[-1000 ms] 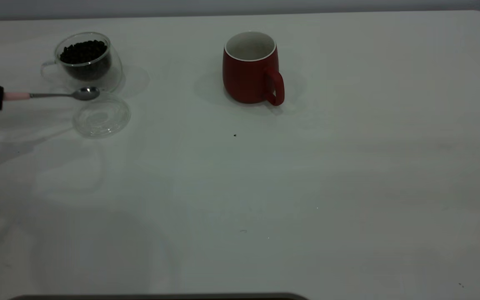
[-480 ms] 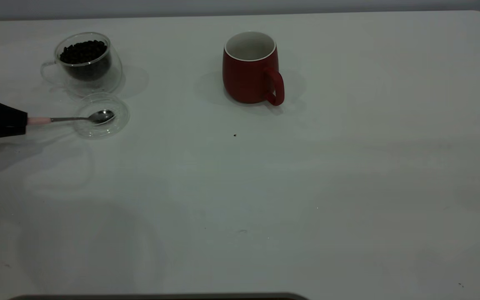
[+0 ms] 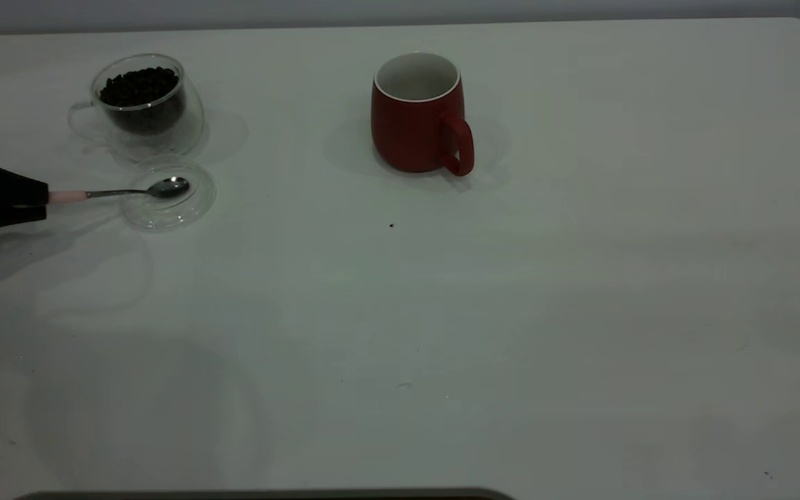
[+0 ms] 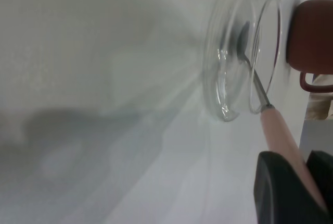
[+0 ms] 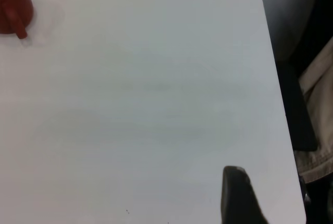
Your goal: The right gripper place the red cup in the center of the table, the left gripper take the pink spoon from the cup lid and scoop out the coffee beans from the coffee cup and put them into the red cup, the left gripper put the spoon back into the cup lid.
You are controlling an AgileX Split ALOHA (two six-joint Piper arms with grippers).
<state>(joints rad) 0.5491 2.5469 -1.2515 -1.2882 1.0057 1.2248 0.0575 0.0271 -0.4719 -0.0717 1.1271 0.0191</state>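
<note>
My left gripper is at the table's left edge, shut on the pale pink handle of the pink spoon. The spoon slants down, with its metal bowl over the clear cup lid. In the left wrist view the bowl sits inside the lid, and I cannot tell if it touches. The coffee cup with coffee beans stands just behind the lid. The red cup stands upright at the back centre with its handle toward the front right. My right gripper is outside the exterior view; its wrist view shows one finger.
The rest of the white table is bare apart from a few dark specks. The right wrist view shows the table's right edge, with dark objects and cloth beyond it, and the red cup far off.
My left gripper moved right and toward the front with the spoon. The spoon bowl went from in front of the coffee cup to over the lid.
</note>
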